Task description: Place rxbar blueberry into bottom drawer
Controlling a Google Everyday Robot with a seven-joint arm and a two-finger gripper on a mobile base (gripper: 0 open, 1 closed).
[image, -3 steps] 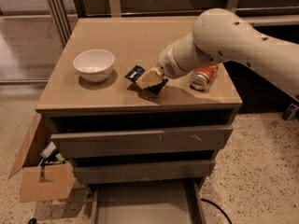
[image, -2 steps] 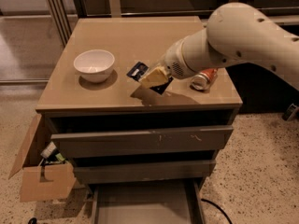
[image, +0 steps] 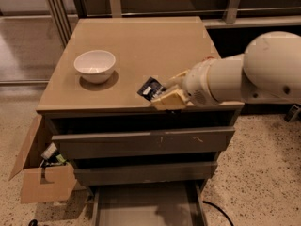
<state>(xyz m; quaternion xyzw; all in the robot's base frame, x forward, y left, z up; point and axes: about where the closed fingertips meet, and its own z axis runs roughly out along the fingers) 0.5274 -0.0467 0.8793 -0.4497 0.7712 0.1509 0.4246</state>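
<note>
Half done, I'd say: my gripper [image: 166, 97] looks clamped on the rxbar blueberry [image: 150, 88] at the front edge of the tabletop [image: 141, 41]; lowering it into the open bottom drawer [image: 141, 207] is left.

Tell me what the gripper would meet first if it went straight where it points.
Probably the cabinet top's front edge: the gripper, holding the rxbar blueberry at the front of the cabinet top, points left, passing in front of the white bowl; depth is unclear.
</note>
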